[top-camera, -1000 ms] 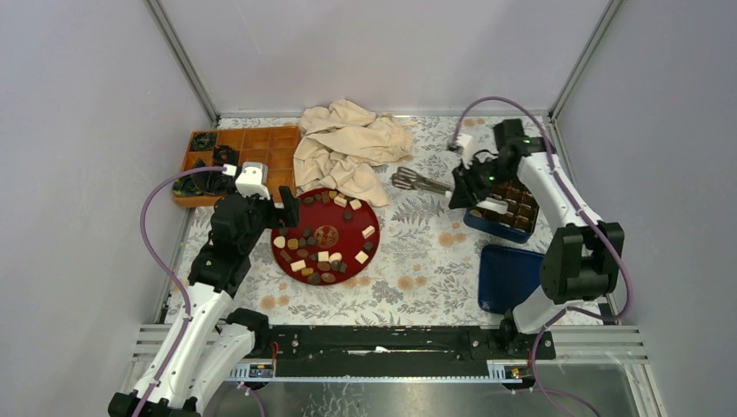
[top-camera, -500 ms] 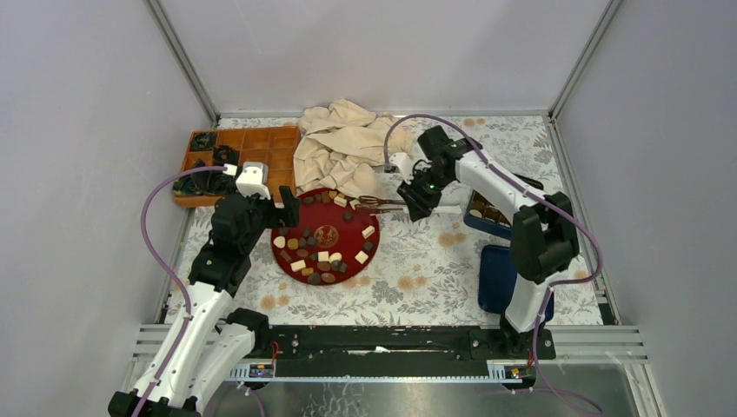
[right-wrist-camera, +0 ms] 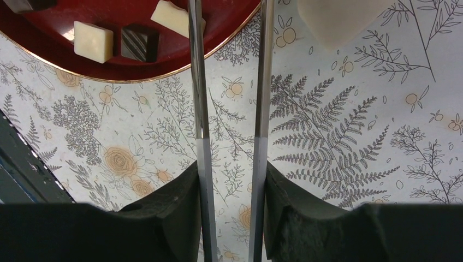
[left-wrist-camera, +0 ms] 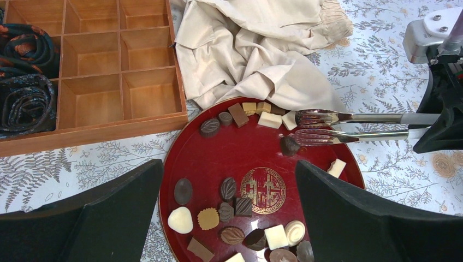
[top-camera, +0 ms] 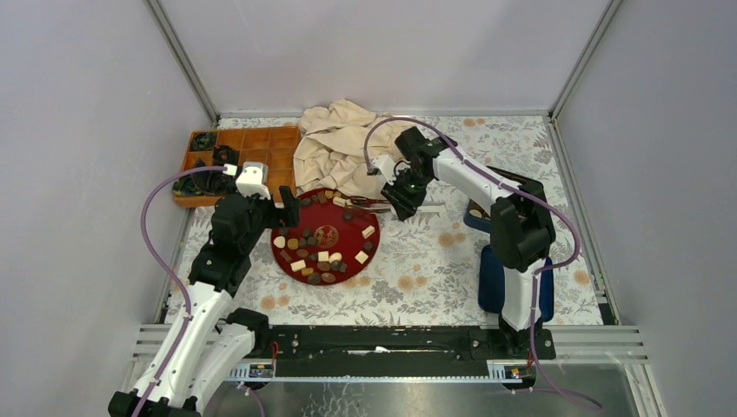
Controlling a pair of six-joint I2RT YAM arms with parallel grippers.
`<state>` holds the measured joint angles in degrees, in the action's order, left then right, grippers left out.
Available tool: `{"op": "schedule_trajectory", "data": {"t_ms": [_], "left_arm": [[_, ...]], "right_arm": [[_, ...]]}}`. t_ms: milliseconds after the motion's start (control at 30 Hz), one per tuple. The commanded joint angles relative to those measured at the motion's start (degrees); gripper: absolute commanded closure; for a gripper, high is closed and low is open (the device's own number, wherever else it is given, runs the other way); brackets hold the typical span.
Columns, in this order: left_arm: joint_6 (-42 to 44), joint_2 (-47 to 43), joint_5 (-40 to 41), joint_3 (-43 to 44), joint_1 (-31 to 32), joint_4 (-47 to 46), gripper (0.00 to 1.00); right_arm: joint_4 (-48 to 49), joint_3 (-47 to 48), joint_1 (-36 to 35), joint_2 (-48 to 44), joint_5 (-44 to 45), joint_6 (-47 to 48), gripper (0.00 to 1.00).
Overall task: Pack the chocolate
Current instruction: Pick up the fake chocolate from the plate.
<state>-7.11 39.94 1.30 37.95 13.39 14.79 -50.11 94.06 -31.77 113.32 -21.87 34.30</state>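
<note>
Tongs [left-wrist-camera: 360,117] sit clamped in the right end effector [right-wrist-camera: 230,188], tips beside a dark chocolate [left-wrist-camera: 289,145] in left-wrist view.

No words, brands or numbers legible anywhere. Only sign: a round gold emblem [left-wrist-camera: 263,190] printed at the middle of the red plate [left-wrist-camera: 240,150], angular maze-like strokes inside a ring, not readable as any letter or character. Ridged and striped relief on some of the chocolate [left-wrist-camera: 227,188], not lettering.
</note>
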Motion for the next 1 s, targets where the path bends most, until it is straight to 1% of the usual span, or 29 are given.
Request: {"op": "schedule_trajectory", "data": {"t_ms": [0,100,367,967], "left_arm": [[0.61,-0.68,0.28,-0.5,-0.47,-3.06,0.02],[0.61,-0.75,0.35,-0.49,-0.47,-3.05,0.02],[0.61,-0.75,0.19,-0.51,-0.47,-3.02,0.02],[0.61,-0.66,0.26,-0.47,-0.47,-3.09,0.02]], "right_arm": [[-0.63,3.94,-1.02,0.68,0.96,-1.08,0.55],[-1.1,4.32,-1.43,0.9,0.46,-0.99,0.55],[-1.89,5.88,-1.46,-1.27,-4.28,-2.32,0.55],[-2.7,4.13,-2.15,0.28,-3.5,-2.44,0.54]]}}
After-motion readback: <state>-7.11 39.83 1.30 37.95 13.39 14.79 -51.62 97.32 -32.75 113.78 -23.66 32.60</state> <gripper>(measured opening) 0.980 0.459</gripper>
